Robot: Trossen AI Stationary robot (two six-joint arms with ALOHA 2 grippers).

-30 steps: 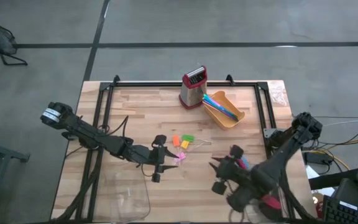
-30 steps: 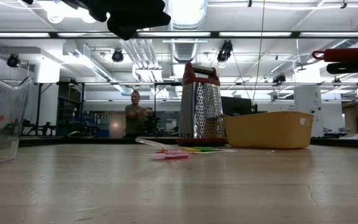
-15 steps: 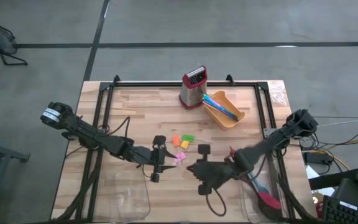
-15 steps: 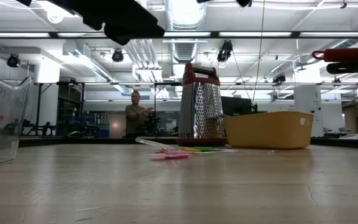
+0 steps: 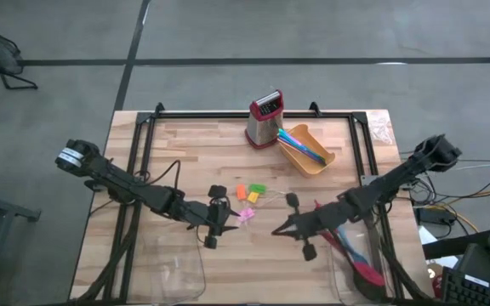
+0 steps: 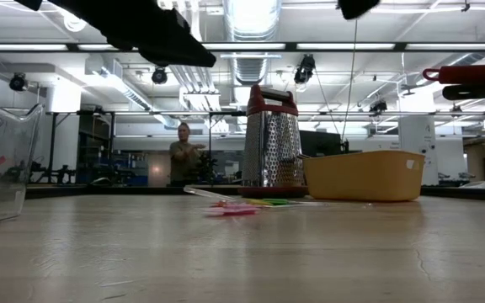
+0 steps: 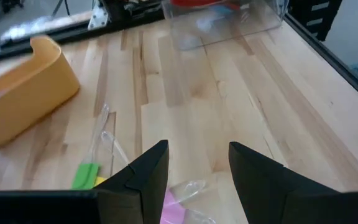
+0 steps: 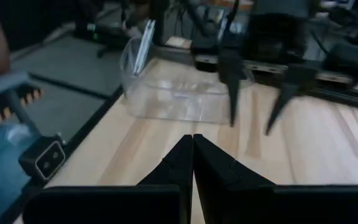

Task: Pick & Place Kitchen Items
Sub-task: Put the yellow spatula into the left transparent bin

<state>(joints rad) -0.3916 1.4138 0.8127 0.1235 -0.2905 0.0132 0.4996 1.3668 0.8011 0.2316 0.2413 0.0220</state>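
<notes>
Left gripper (image 5: pixel 228 214): over the table's middle, fingers spread, empty, just beside the pink piece (image 5: pixel 247 216).
Right gripper (image 5: pixel 276 230): fingers pressed together, holding nothing, above bare wood.
Small pieces: orange (image 5: pixel 242 192), green (image 5: pixel 257 189) and yellow (image 5: pixel 253 198) lie together near the pink one.
Yellow bowl (image 5: pixel 313 161): holds blue sticks (image 5: pixel 300 144), beside the grater (image 5: pixel 264 119).
Clear tray (image 5: pixel 357 255): by the right edge, holding red utensils (image 5: pixel 366 276).

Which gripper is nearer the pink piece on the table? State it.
Left. The left gripper, fingers open, hovers right beside the pink piece. The right gripper, shut and empty, sits farther off on the piece's other side, toward the table's front edge.
</notes>
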